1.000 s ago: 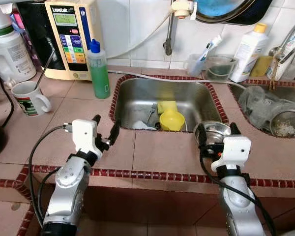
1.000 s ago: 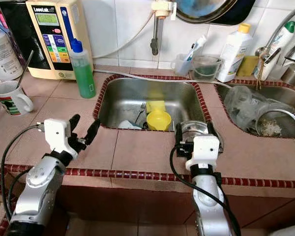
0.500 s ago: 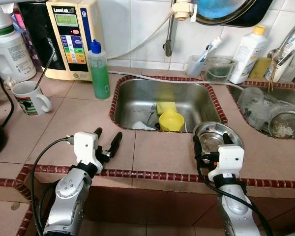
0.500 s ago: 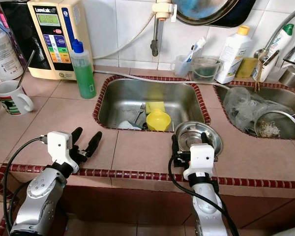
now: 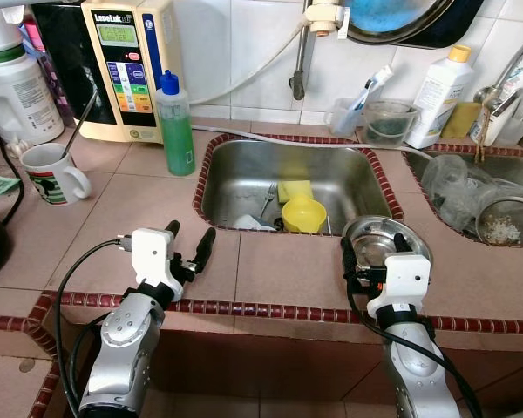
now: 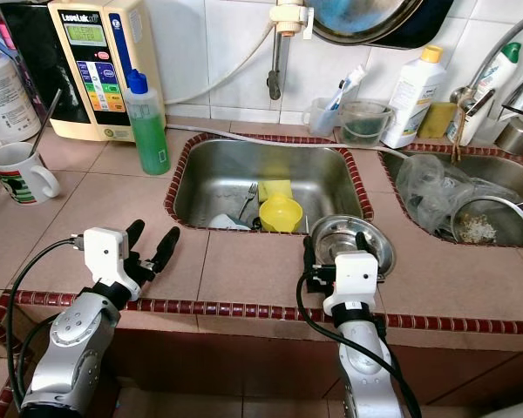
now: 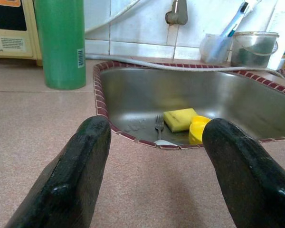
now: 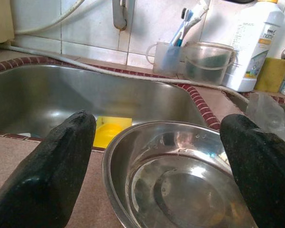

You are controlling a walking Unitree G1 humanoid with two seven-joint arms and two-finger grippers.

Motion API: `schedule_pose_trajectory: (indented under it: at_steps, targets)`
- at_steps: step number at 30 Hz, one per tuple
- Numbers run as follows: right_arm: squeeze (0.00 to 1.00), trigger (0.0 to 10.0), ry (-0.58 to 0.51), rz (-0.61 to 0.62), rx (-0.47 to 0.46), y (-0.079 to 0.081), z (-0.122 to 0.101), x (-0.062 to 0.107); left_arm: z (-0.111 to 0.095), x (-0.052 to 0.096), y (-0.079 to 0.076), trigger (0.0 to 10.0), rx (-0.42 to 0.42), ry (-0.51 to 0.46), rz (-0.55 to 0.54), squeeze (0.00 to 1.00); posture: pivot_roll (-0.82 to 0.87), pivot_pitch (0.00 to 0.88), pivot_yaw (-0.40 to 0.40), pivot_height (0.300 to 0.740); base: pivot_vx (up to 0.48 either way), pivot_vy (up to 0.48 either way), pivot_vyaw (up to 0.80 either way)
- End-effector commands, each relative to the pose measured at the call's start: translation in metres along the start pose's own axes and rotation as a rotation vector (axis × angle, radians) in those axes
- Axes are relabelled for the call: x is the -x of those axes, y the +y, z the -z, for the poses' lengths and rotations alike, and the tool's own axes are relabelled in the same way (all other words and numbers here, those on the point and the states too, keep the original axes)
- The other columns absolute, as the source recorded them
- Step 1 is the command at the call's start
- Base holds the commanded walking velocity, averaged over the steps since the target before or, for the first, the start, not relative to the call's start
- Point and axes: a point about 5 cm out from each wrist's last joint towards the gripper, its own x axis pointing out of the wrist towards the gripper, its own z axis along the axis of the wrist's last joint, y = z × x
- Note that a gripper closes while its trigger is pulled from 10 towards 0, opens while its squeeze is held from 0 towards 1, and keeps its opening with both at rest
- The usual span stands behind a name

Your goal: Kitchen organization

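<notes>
A steel bowl (image 5: 386, 243) stands on the tiled counter (image 5: 279, 270) at the front right corner of the middle sink (image 5: 244, 178). My right gripper (image 5: 375, 254) is open at the bowl, one finger at its left side and the other over its inside without touching it. My left gripper (image 5: 189, 240) hovers open and empty over the counter before the sink's left front corner. In the sink lie a yellow sponge (image 7: 179, 118), a yellow cup (image 5: 304, 213) and a fork (image 7: 159, 126).
A green bottle (image 5: 175, 124), a water machine (image 5: 126, 65) and a mug (image 5: 52, 174) stand at the back left. A toothbrush cup (image 5: 347, 111), a clear tub (image 5: 389, 120) and a white bottle (image 5: 440, 85) line the back wall. The right sink (image 5: 506, 170) holds a strainer and plastic.
Both grippers have sunk a little toward the counter. The right one is still at the bowl, more of which now shows. Little has moved in the last half second.
</notes>
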Motion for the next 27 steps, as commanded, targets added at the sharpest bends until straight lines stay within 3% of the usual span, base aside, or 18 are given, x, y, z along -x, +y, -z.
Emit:
schedule_pose_trajectory:
  at_steps: [1, 27]
  targets:
    - [0.0, 10.0, -0.02, 0.02, 0.012, -0.0046, -0.0055, -0.0031, -0.0053, -0.0035, -0.0017, 10.0, -0.033, -0.015, 0.007, 0.0, -0.14, 0.0, -0.03, 0.74, 0.0, 0.0, 0.0]
    - [0.0, 10.0, -0.024, -0.007, 0.038, -0.0002, -0.008, -0.0067, -0.0038, -0.0035, -0.0043, 10.0, -0.046, -0.016, 0.01, 0.0, -0.13, 0.0, -0.047, 0.74, 0.0, 0.0, 0.0]
